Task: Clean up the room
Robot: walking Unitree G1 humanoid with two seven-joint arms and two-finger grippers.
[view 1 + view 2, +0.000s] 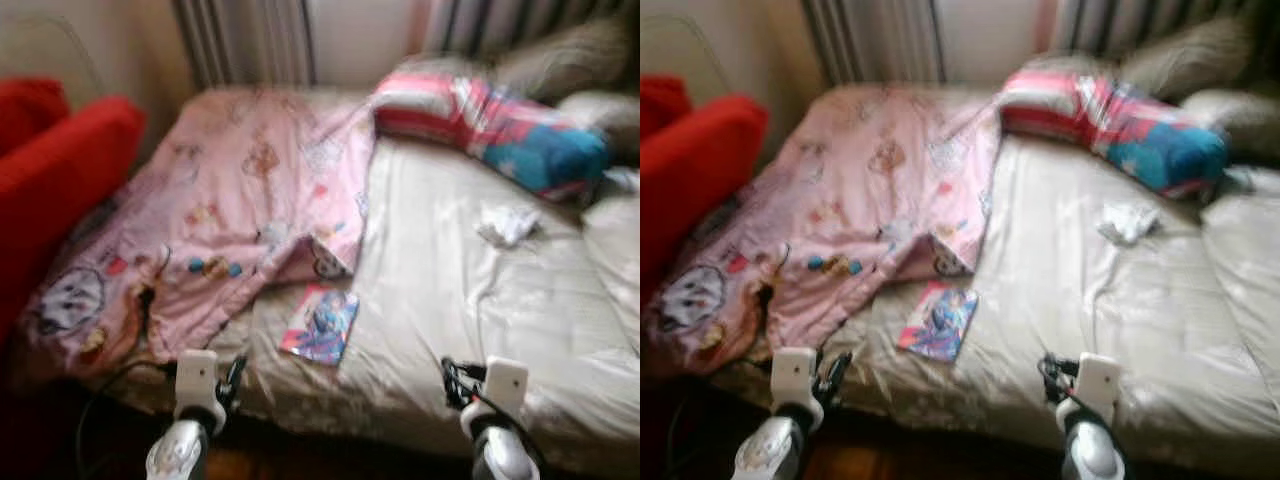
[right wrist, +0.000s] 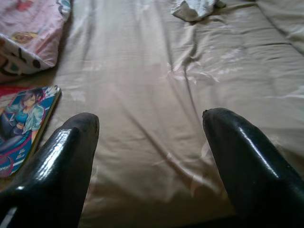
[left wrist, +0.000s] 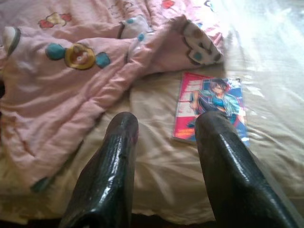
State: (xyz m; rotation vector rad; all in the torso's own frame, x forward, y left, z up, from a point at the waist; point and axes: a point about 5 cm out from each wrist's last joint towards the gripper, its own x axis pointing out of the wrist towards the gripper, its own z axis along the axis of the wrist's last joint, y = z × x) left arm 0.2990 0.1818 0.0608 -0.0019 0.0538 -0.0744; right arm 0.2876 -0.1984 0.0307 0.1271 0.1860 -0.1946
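A colourful comic book [image 1: 320, 325] lies flat on the beige bed sheet [image 1: 470, 300] near the bed's front edge. A pink cartoon-print blanket [image 1: 210, 220] is bunched over the bed's left half, one corner folded just above the book [image 3: 211, 104]. A crumpled white cloth [image 1: 507, 225] sits on the sheet at the right. My left gripper [image 3: 164, 126] is open, held low before the bed, just short of the book and the blanket's edge [image 3: 57, 118]. My right gripper [image 2: 149, 123] is open over bare sheet, the book [image 2: 23, 126] to its left.
A striped red, white and blue pillow [image 1: 490, 120] and a grey pillow [image 1: 560, 60] lie at the head of the bed on the right. A red armchair [image 1: 50, 170] stands against the bed's left side. Grey striped curtains are behind the bed.
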